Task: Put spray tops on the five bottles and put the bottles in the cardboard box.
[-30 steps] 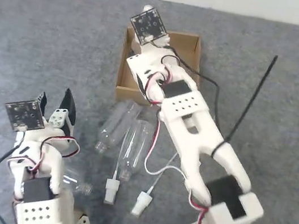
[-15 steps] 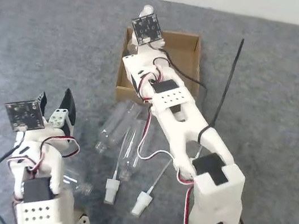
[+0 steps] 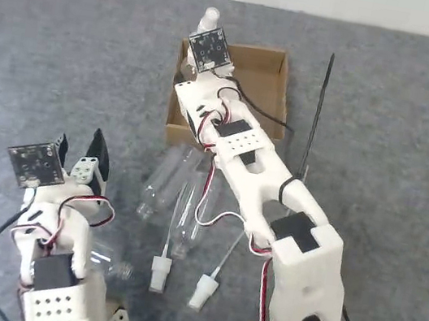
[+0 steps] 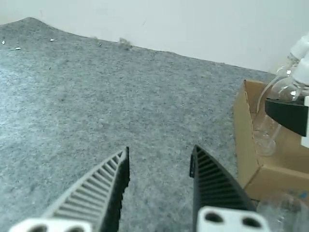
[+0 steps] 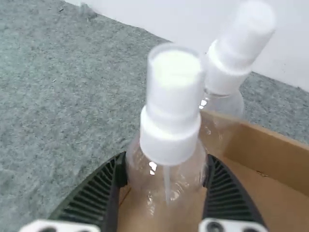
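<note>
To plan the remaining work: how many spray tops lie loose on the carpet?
2. The first spray top lies on the carpet between the arm bases; the second spray top lies beside it. An arm could hide more.

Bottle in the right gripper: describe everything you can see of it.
The bottle is clear plastic by its look and seems empty. It has a white spray top fitted and a thin dip tube running down inside. It stands upright, clamped at the shoulder by the right gripper, with a black ribbed finger on each side, at the far left corner of the cardboard box. A second capped bottle stands close behind it; whether they touch cannot be told.
</note>
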